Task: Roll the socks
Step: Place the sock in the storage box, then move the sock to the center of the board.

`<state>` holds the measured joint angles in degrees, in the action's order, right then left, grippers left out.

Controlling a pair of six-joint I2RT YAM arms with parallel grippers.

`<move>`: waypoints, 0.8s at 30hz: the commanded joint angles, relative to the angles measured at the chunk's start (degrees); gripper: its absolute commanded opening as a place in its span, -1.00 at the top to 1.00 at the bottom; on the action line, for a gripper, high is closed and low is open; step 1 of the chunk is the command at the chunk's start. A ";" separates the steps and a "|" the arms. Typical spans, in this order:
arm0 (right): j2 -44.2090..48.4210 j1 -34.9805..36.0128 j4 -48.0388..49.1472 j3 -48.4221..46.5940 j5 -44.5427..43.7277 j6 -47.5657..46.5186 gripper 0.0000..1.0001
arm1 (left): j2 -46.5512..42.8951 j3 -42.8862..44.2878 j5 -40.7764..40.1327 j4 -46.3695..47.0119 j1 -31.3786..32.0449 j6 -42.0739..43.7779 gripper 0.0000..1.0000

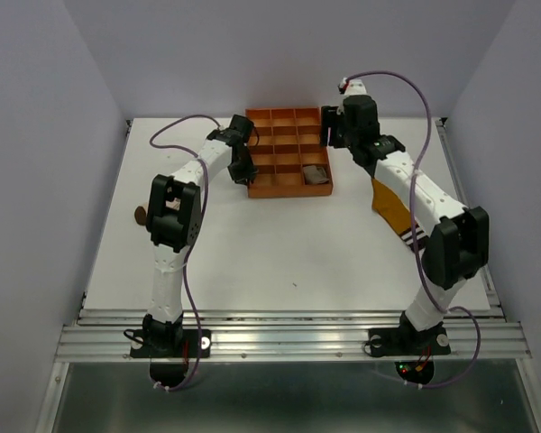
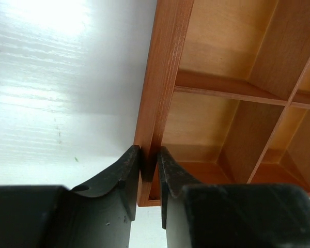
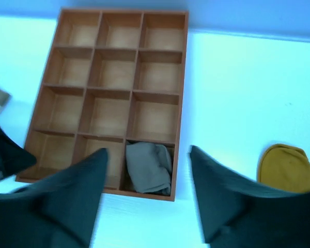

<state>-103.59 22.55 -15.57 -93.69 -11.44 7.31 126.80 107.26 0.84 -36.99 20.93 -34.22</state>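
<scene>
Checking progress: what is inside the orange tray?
One rolled grey sock sits in a corner compartment of the tray. The others look empty, though the right gripper partly hides two.

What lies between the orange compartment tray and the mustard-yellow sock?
Only bare white table between orange tray and mustard-yellow sock, per the right wrist view; a finger of the right gripper hides part.

From above and behind the arm bases we look down over the whole table point(image 1: 279, 253). Our left wrist camera sits right behind the left gripper point(image 2: 149, 151), very near, facing the orange compartment tray's point(image 2: 163, 67) outer wall at the fingertips. Our right wrist camera hangs higher behind the right gripper point(image 3: 147, 152), looking down on the entire tray. All three views share that tray.
</scene>
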 commanded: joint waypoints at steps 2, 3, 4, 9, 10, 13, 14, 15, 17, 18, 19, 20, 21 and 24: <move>9.97 -0.13 2.39 7.46 -5.87 5.43 -0.62 | -5.24 6.03 -2.60 -1.07 -0.36 1.95 0.11; 11.38 -0.13 2.39 8.69 -6.74 5.87 -0.86 | -5.69 6.03 -1.73 -0.45 -0.36 2.40 0.05; 14.09 -0.13 2.39 10.87 -7.27 6.22 -0.99 | -6.30 6.90 -1.55 -0.62 -0.36 3.36 -0.04; 21.14 -0.13 1.60 15.81 -12.18 6.40 -1.00 | -6.04 9.10 -3.03 -2.80 -0.36 4.60 -0.07; 22.19 -0.13 1.08 16.34 -12.64 6.57 -1.00 | -5.69 9.97 -3.04 -3.69 -0.36 4.86 -0.08; 25.45 -0.13 -0.86 18.62 -17.55 7.80 -1.00 | -7.26 8.76 -2.69 -3.18 -0.27 5.12 -0.08; 26.41 -0.13 -2.52 19.68 -18.34 8.50 -1.00 | -9.53 6.75 -2.60 -2.83 -0.10 5.21 -0.09; 26.68 -0.74 -3.66 20.03 -19.05 9.55 -1.00 | -11.12 5.51 -2.77 -1.95 -0.01 5.39 -0.10; 27.04 -1.79 -5.86 20.91 -18.53 12.53 -1.00 | -14.55 2.27 -3.92 -0.63 0.25 5.04 -0.18; 27.13 -3.20 -7.70 21.35 -18.09 13.68 -1.00 | -18.48 -1.84 -4.09 0.16 0.25 4.86 -0.18; 27.04 -4.08 -8.50 22.83 -17.31 14.65 -1.00 | -20.52 -4.40 -4.09 1.56 0.25 4.51 -0.18; 26.95 -5.31 -9.03 23.81 -16.25 16.66 -1.00 | -24.98 -9.74 -4.01 2.44 0.34 3.81 -0.18; 26.86 -8.10 -9.73 24.77 -15.03 17.73 -1.00 | -27.55 -12.49 -4.09 3.23 0.43 3.28 -0.18; 25.64 -14.08 -9.74 29.87 -10.02 20.64 -1.00 | -38.01 -24.62 -4.18 7.36 0.61 0.65 -0.24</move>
<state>-76.88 14.70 -21.56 -67.96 -24.95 22.13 100.33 90.89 -1.96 -33.71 21.17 -31.22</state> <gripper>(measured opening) 0.995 0.597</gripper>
